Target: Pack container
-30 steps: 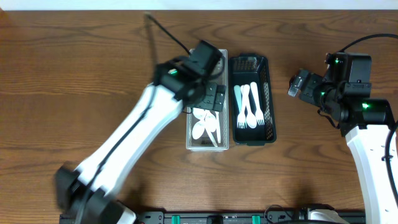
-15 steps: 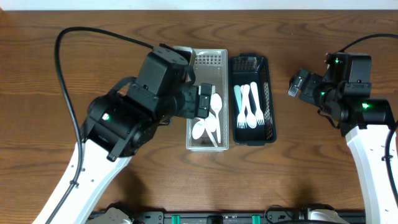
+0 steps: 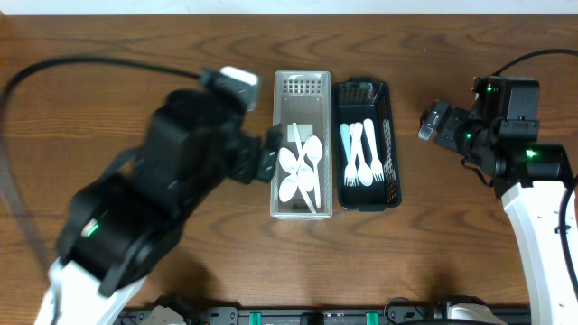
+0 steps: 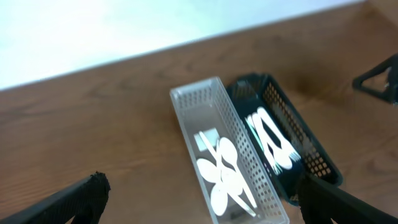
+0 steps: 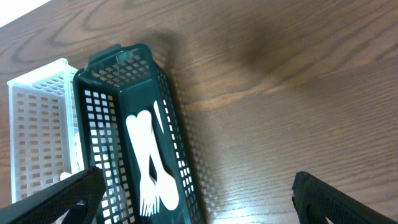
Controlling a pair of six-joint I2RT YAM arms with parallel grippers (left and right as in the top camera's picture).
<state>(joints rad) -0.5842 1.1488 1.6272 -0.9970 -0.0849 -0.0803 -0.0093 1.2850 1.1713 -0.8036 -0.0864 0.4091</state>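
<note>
Though loose, forks (image 3: 359,152) lengthwise, tines nearward

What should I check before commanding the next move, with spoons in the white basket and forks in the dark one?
1. Left hand open and empty: ok, fingers spread wide with nothing between them.
2. Right hand open and empty: ok.
3. Spoons fully inside the white basket: no, one is in the dark basket, and one handle lies diagonally.
4. Forks fully inside the dark basket: ok.
5. Baskets side by side and upright: ok.
6. No cutlery loose on the table: cannot tell, since the blurred left arm covers part of it in the overhead view.
</note>
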